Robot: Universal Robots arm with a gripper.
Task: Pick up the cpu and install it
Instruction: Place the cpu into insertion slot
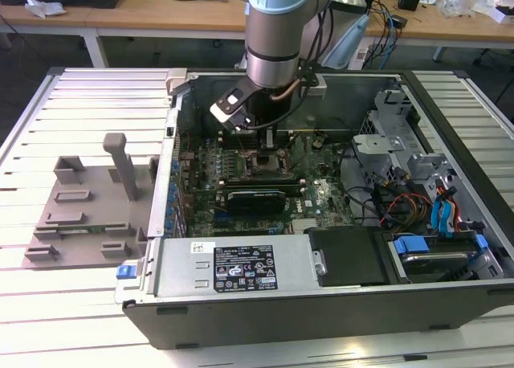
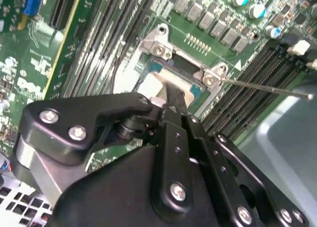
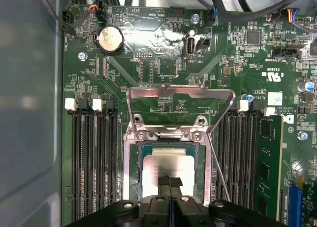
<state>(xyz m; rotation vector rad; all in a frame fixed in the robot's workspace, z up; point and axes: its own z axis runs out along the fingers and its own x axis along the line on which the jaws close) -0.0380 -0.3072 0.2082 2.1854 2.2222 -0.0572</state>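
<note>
cpu: The cpu (image 3: 171, 163) lies pale side up inside the socket frame (image 3: 131, 175) on the motherboard (image 3: 163, 53). In the second wrist view, part of its top (image 2: 156, 83) shows past the black fingers. I cannot tell whether it sits fully flush.

end effector: The end effector (image 3: 170, 180) hangs straight over the chip with its two narrow fingers pressed together and no gap between them. The tips are at the chip's top face, and whether they touch it cannot be judged. In the exterior view the end effector (image 1: 269, 143) reaches down into the open computer case (image 1: 241, 267).

load plate: The metal load plate (image 3: 181, 90) stands tilted up behind the socket, so nothing clamps the chip.

lever: The thin wire lever (image 3: 218, 172) slants close along the socket's side, just beside the end effector's body.

risk, seating: If one corner rides on the socket wall, any downward push could bend the contacts beneath.

risk, dragging: A sideways move with the tips on the metal top could slide the unclamped chip or skew it out of its keying.

risk, lifting: If the chip clings to the fingers, a rise could tip it up on one edge.

risk, snagging: The lever and the raised plate sit close enough that a wide or tilted move could catch them.

surroundings: Memory slots (image 3: 94, 157) flank the socket on both sides. The case rests on a slatted desk (image 1: 96, 103), with a grey tray (image 1: 88, 215) well apart from the socket.
</note>
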